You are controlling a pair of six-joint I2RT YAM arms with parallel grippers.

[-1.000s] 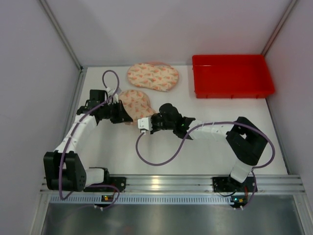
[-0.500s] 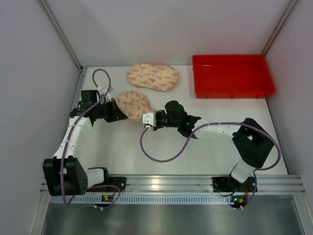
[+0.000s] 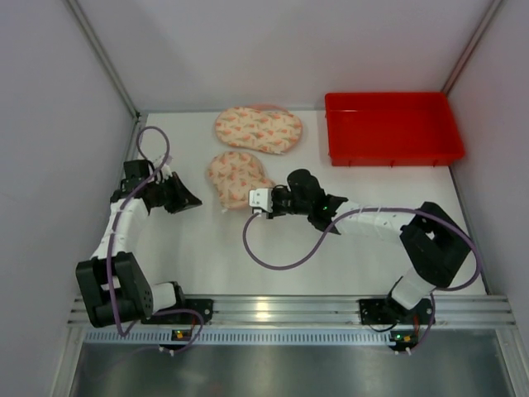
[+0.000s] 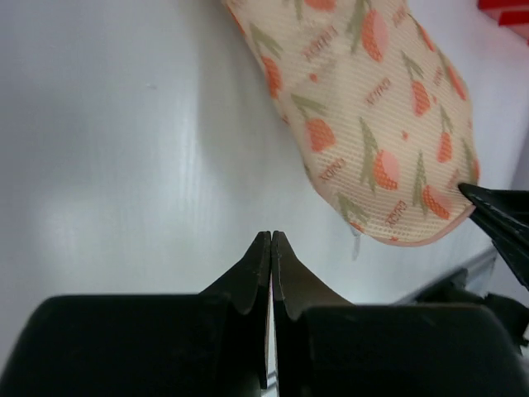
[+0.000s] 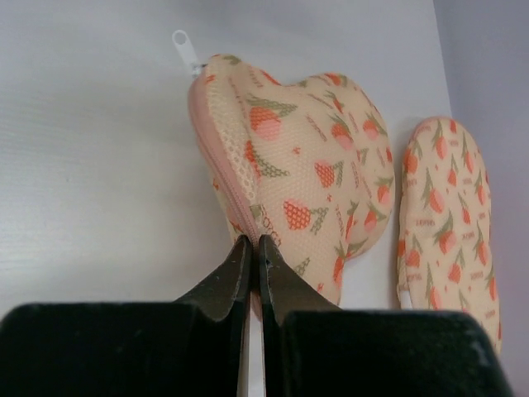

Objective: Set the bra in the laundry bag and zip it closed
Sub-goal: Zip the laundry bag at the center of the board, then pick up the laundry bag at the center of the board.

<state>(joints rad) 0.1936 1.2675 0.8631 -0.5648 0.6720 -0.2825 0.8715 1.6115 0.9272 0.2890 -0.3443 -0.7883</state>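
Note:
The laundry bag (image 3: 238, 174) is a domed peach mesh pouch with a tulip print, lying left of the table's centre. It also shows in the left wrist view (image 4: 372, 124) and the right wrist view (image 5: 306, 165). Its pink zipper seam runs up to a white pull (image 5: 183, 45). My right gripper (image 3: 251, 198) is shut on the bag's near seam edge (image 5: 254, 240). My left gripper (image 3: 194, 202) is shut and empty, above the table left of the bag (image 4: 271, 236). No bra shows; it is hidden or out of view.
A second flat oval piece of the same tulip fabric (image 3: 258, 130) lies behind the bag, also in the right wrist view (image 5: 450, 215). A red bin (image 3: 393, 128) stands at the back right. Grey walls close in the left and right sides.
My left gripper has come off the bag and drawn back to the left. My right gripper has stayed on the bag's edge and shifted a little right and back with it.

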